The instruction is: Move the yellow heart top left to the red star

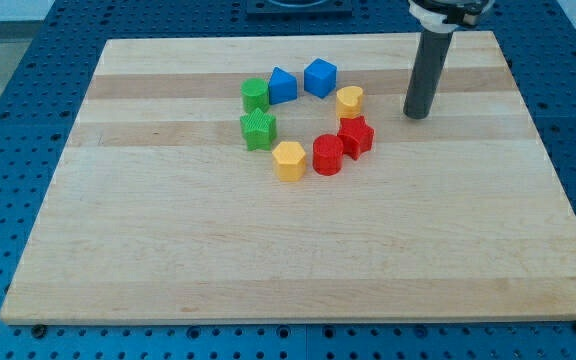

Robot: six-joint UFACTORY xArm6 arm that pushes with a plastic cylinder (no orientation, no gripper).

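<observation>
The yellow heart [349, 101] lies on the wooden board [168, 250], just above the red star [356, 136] and touching or nearly touching it. My tip [416, 114] rests on the board to the right of the yellow heart, a short gap away, and above and to the right of the red star. The rod rises from it toward the view's top.
The blocks form a ring: a blue cube [320, 77], a blue block [283, 85], a green block [256, 95], a green star [258, 129], a yellow hexagon [289, 159] and a red cylinder [328, 154]. Blue perforated table surrounds the board.
</observation>
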